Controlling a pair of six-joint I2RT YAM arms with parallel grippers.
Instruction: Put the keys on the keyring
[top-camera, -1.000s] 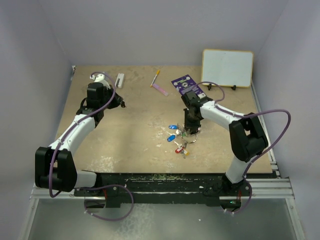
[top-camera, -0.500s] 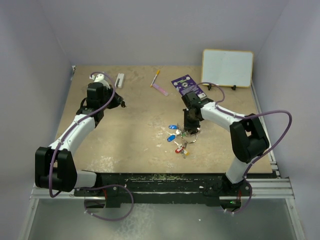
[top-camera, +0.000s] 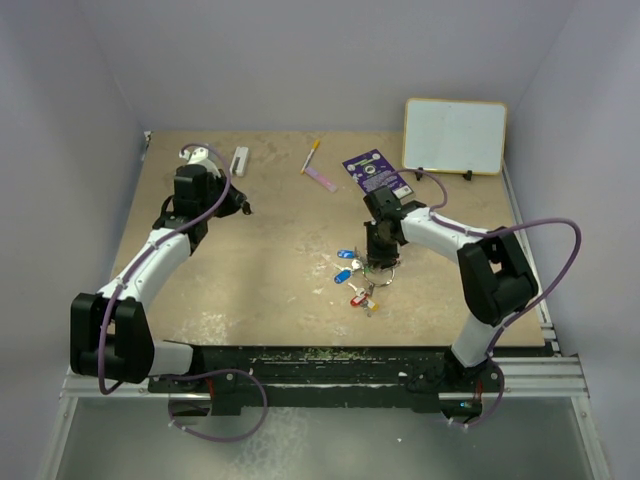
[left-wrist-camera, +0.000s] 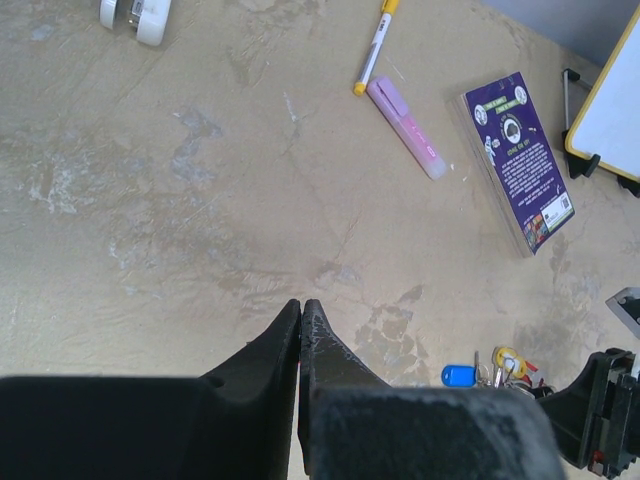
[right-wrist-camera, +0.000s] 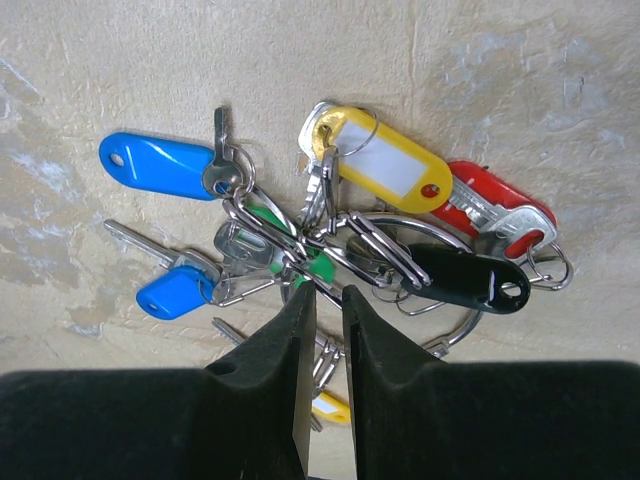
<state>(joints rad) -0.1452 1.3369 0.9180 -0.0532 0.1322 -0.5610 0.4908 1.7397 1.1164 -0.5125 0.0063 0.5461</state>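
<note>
Tan, scuffed tabletop (top-camera: 270, 260) with pale walls all round. Over on the left, the left gripper (left-wrist-camera: 301, 310) hung above bare table, fingers pressed together with nothing between them. A small white gadget (top-camera: 240, 160) lay at the far edge, then a yellow-tipped pen (top-camera: 312, 155) beside a pink stick (top-camera: 322, 178). Near the middle sat the keys (top-camera: 360, 282), a tangle of blue, yellow, red, green and black tags, with the keyring (right-wrist-camera: 458, 333) poking out under the black one. The right gripper (right-wrist-camera: 325, 298) was right down on that tangle, narrowed to a slit; I couldn't tell whether it pinched any wire. The purple card (top-camera: 376, 175) and whiteboard (top-camera: 455, 136) were behind it.
</note>
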